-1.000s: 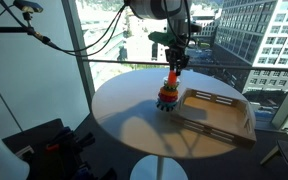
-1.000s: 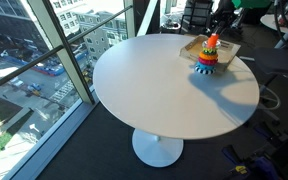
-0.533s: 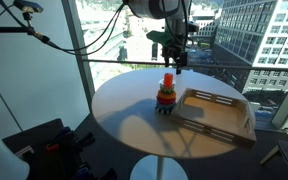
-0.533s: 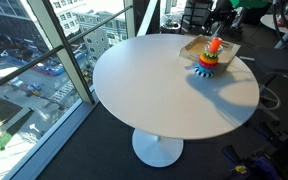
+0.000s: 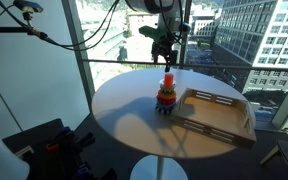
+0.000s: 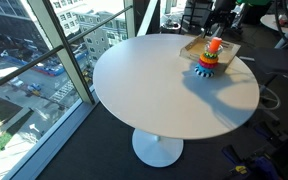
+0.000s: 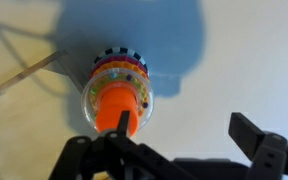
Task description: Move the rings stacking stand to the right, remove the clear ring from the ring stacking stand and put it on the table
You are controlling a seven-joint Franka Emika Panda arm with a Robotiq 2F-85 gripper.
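Observation:
The rings stacking stand (image 5: pixel 167 96) stands upright on the table (image 5: pixel 124 115), right beside the wooden tray's near corner; it also shows in the exterior view from the window side (image 6: pixel 209 59). My gripper (image 5: pixel 165 52) hangs open a little way above its orange-red peg top. In the wrist view the gripper (image 7: pixel 189 135) is open and holds nothing; the stand (image 7: pixel 118 88) lies below, by the left finger (image 7: pixel 125 124). The clear ring (image 7: pixel 147 99) shows as a pale see-through rim around the peg, on top of the coloured rings.
A rectangular wooden tray (image 5: pixel 220 113) lies on the table next to the stand, and shows behind it in an exterior view (image 6: pixel 196 45). A window wall with a rail stands just beyond the round table. Cables and dark gear lie on the floor.
The gripper was shut on the stand's peg top; it has opened, let go and moved aside and slightly up. The stand has settled upright on the table.

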